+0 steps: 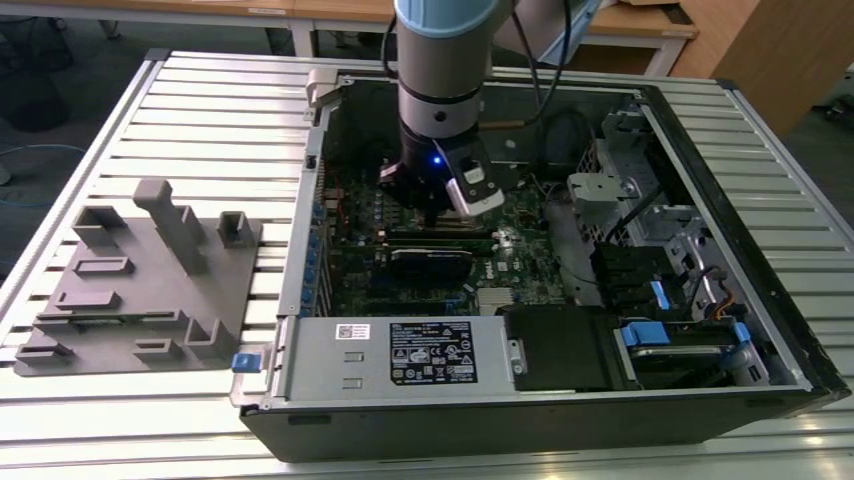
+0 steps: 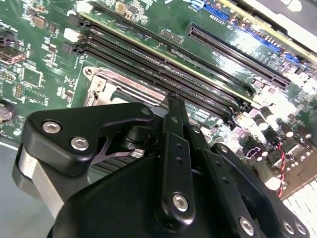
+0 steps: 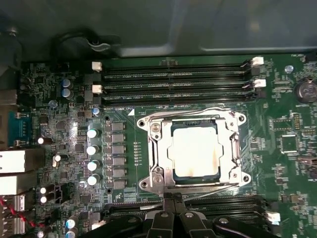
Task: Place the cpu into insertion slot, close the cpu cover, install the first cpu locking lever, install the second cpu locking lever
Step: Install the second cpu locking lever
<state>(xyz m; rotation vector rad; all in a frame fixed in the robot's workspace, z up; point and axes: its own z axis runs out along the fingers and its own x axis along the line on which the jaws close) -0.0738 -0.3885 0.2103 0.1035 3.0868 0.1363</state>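
Observation:
In the first wrist view the cpu (image 3: 194, 151), a dull silver square, lies in the insertion slot (image 3: 195, 126). The silvery cpu cover (image 3: 157, 148) lies flat around it, framing its top. One thin wire lever (image 3: 239, 148) runs along one side of the socket and another lever (image 3: 208, 186) along the edge nearest the gripper. My gripper (image 3: 171, 198) is shut, its black fingertips together right at that edge by the lever's end. The second wrist view shows the fingertips (image 2: 173, 99) pointing down beside the socket's metal frame (image 2: 116, 82). In the exterior view the gripper (image 1: 434, 205) reaches into the open computer case.
Long black memory slots (image 3: 178, 79) flank the socket on two sides, and a row of capacitors (image 3: 92, 156) stands beside it. Case walls (image 1: 310, 200), a power supply (image 1: 400, 355) and drive bays (image 1: 654, 300) surround the board. A grey fixture (image 1: 134, 280) sits on the slatted table at the exterior view's left.

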